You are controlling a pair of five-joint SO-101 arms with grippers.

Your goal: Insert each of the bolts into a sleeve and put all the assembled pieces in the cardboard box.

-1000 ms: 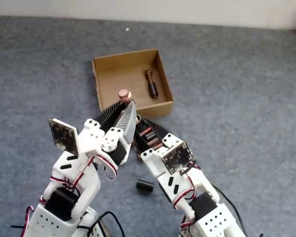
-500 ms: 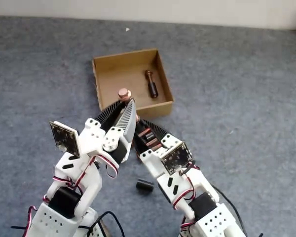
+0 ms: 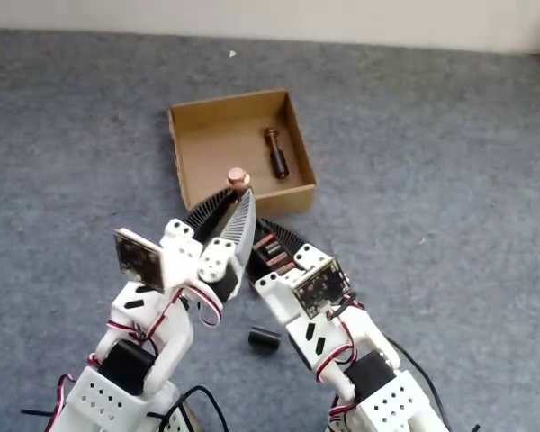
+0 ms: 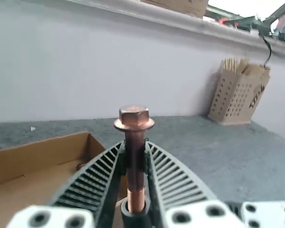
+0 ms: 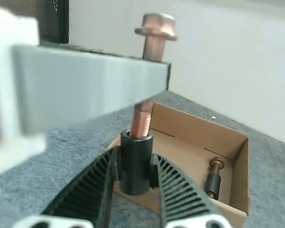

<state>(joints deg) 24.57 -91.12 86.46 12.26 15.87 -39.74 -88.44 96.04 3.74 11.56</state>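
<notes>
Over the grey surface [image 3: 450,180], the left gripper [image 4: 135,148] clamped an upright bolt [image 4: 134,124], its tip inside a sleeve [image 5: 134,168] pinched by the right gripper [image 5: 134,157], at the cardboard box's [image 3: 193,121] 6 o'clock edge.

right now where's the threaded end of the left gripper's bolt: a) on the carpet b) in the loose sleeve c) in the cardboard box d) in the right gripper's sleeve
D: in the right wrist view the bolt dips its threads into the sleeve clamped in the right gripper; the left gripper grips its shaft.
</notes>
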